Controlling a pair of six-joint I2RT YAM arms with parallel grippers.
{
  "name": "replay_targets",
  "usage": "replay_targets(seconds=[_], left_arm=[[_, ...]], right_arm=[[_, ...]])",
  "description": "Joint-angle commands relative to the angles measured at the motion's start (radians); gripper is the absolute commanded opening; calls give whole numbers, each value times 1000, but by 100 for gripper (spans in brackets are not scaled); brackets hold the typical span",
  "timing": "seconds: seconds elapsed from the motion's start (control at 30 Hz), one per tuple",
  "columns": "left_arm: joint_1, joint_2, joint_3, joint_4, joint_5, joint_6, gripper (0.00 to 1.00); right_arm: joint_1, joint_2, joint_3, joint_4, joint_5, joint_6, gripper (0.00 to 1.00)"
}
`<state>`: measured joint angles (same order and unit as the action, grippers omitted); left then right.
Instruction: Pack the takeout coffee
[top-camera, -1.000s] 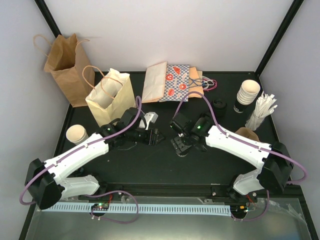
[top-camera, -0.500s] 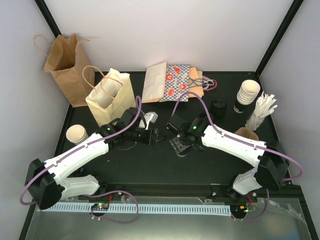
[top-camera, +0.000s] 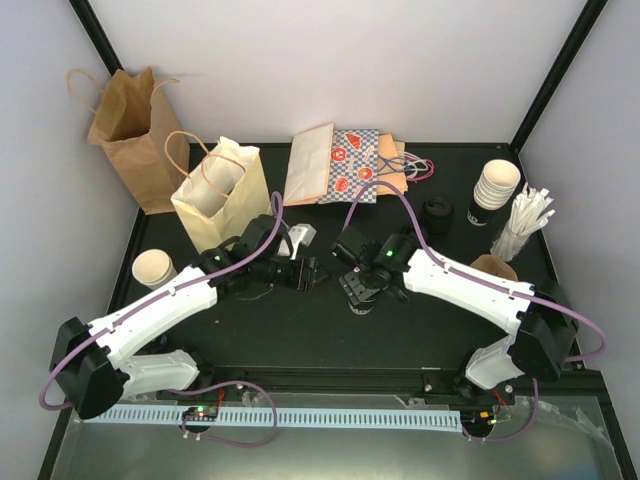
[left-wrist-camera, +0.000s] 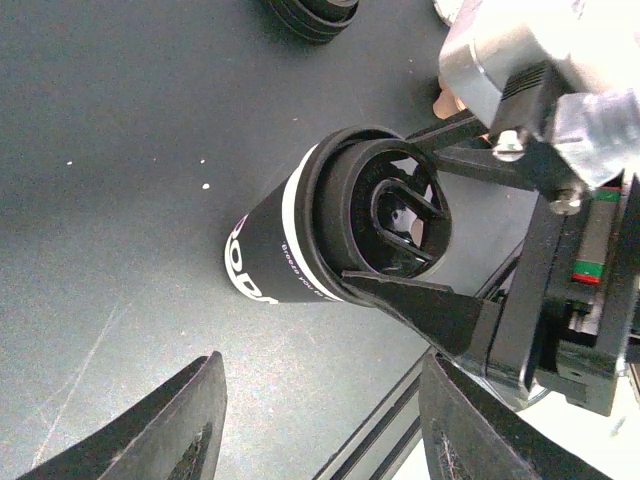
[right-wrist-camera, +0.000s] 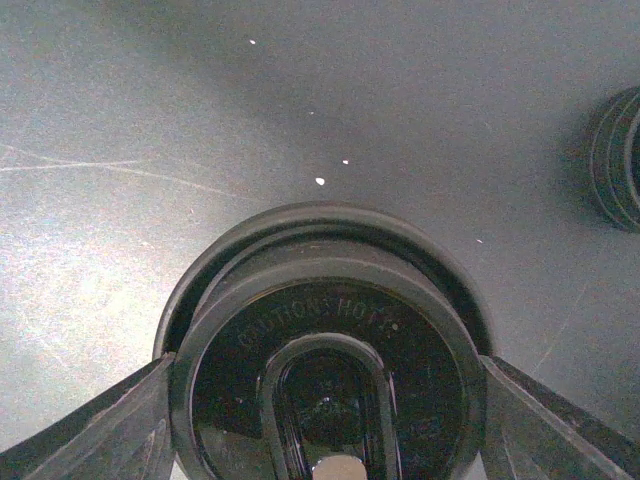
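Setting: black, scuffed surface (top-camera: 300, 335) with white walls (top-camera: 330, 60) around it.
Far left: brown paper bag (top-camera: 128, 130) upright by the wall, with an open cream bag (top-camera: 222, 195) upright just in front of it.
Far middle: flat bags (top-camera: 340, 165) lying overlapped.
Right side: stack of cups (top-camera: 495, 188), white sticks (top-camera: 525, 222) and spare lids (top-camera: 437, 213) close together.
Left side: white cup (top-camera: 153, 268), open, beside the left forearm.
Task item: black cup (left-wrist-camera: 270, 255) with white lettering, upright mid-surface, well apart from the bags.
Top: black lid (right-wrist-camera: 320, 330) sitting on the rim.
In the way: the left wrist lies between the black cup and the cream bag.
Right arm: reaches in from the right and points down. The right hand (top-camera: 360, 288) is grasping the lid, fingers (right-wrist-camera: 110, 430) pressed on both sides.
Left arm: stretched low toward the cup. The left hand (left-wrist-camera: 320, 400) is released, its fingers spread with nothing between them.
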<state>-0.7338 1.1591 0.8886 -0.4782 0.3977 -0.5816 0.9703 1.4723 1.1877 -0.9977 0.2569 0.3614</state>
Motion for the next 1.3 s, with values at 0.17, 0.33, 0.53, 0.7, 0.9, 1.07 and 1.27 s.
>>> replay_targets(seconds=[0.17, 0.33, 0.53, 0.7, 0.9, 1.07, 1.27], left_arm=[[7, -4, 3, 12, 24, 9, 55], [7, -4, 0, 14, 28, 8, 55], [8, -12, -22, 22, 35, 6, 55], [8, -19, -42, 28, 43, 4, 55], [8, -19, -61, 43, 59, -3, 55], [6, -17, -87, 64, 72, -12, 55], [7, -13, -90, 68, 76, -11, 55]], right_arm=[[5, -26, 64, -40, -25, 7, 78], [5, -21, 60, -39, -48, 2, 78], [7, -23, 24, -16, -90, 2, 78], [31, -44, -8, -10, -105, 11, 79], [74, -43, -17, -16, -72, 25, 80], [96, -49, -10, -15, -34, 39, 86], [103, -53, -11, -16, -11, 37, 86]])
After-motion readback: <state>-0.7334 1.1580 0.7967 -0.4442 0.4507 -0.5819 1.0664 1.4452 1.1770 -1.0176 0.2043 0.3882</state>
